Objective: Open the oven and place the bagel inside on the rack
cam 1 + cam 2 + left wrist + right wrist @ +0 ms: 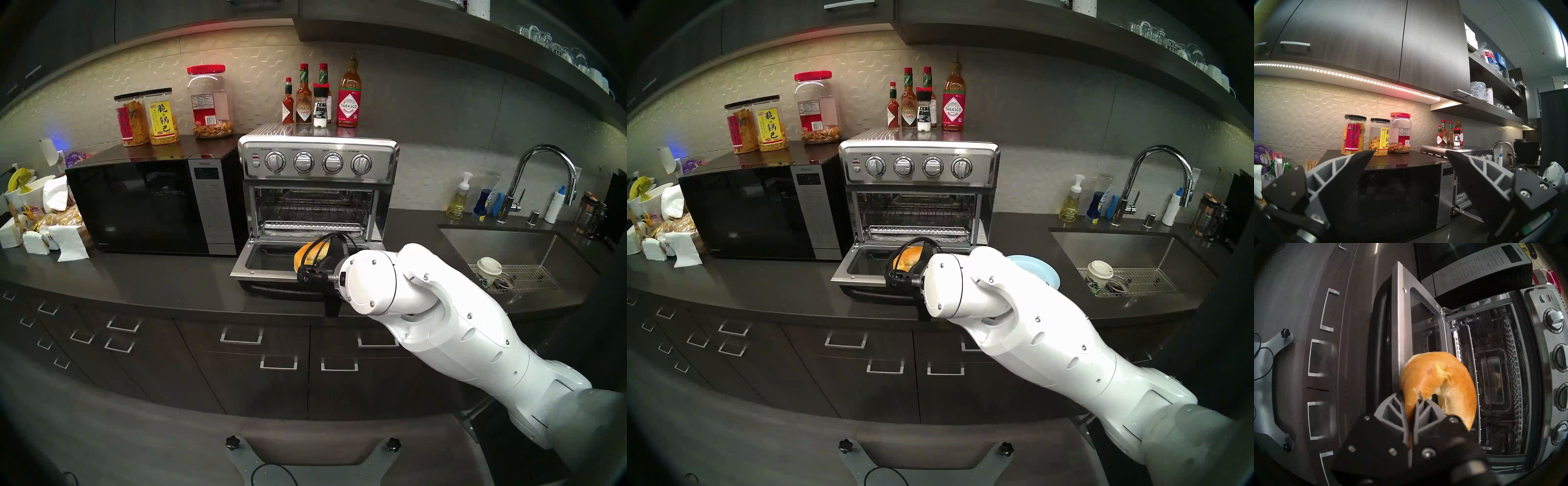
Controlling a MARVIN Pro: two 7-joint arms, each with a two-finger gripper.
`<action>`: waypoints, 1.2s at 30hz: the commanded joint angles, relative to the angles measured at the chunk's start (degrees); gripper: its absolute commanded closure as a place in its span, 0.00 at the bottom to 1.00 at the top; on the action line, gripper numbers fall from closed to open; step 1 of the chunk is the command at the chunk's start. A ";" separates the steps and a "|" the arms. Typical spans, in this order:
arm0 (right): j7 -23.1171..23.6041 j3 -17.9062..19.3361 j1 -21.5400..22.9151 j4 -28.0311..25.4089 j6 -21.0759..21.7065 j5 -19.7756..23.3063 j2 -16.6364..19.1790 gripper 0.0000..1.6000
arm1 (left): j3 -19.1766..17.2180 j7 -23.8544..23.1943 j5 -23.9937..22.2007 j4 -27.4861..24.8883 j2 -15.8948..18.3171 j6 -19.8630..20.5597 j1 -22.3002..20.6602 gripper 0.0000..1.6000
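The oven (pixel 318 159) stands on the tabletop (pixel 152 278) with its door (pixel 258 268) dropped flat, so opening is done. My right gripper (pixel 1411 405), pinched tight on the bagel (pixel 1439 383), carries it above that door. Next I must reach deeper and lower it onto the rack (pixel 314 224). My left gripper (pixel 1409 155) is spread wide, empty.

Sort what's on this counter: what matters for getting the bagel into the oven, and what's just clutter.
In play: bagel, right tool shut on it, oven with door down, rack.

Clutter: microwave, snack jars, sauce bottles, blue plate, paper cup.
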 commanded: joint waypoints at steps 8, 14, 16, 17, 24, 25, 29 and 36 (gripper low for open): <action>2.02 -0.22 4.36 3.55 -0.06 3.04 -1.70 1.00 | 1.21 -0.16 0.41 0.32 0.69 0.17 -3.01 0.00; 0.17 -0.69 4.40 4.90 -0.26 3.25 -2.58 1.00 | 1.79 -0.29 0.66 0.51 0.62 0.24 -3.86 0.00; -0.63 -1.18 4.45 4.88 -0.25 2.66 -2.61 1.00 | 2.00 -0.34 0.76 0.58 0.59 0.26 -4.15 0.00; -0.58 -1.07 4.42 5.03 -0.22 2.99 -2.77 1.00 | 2.12 -0.36 0.81 0.62 0.57 0.28 -4.33 0.00; -2.15 -1.74 4.78 6.34 -0.10 1.87 -3.86 1.00 | 2.80 -0.52 1.15 0.85 0.47 0.36 -5.35 0.00; -2.31 -1.83 4.88 6.61 -0.15 1.69 -4.02 1.00 | 2.89 -0.54 1.21 0.88 0.45 0.38 -5.50 0.00; -2.97 -1.75 5.10 8.21 -0.12 1.49 -5.09 1.00 | 3.35 -0.65 1.45 1.05 0.37 0.44 -6.20 0.00; -3.95 -0.99 5.60 10.35 -0.37 1.57 -6.71 1.00 | 3.83 -0.78 1.72 1.22 0.29 0.51 -6.95 0.00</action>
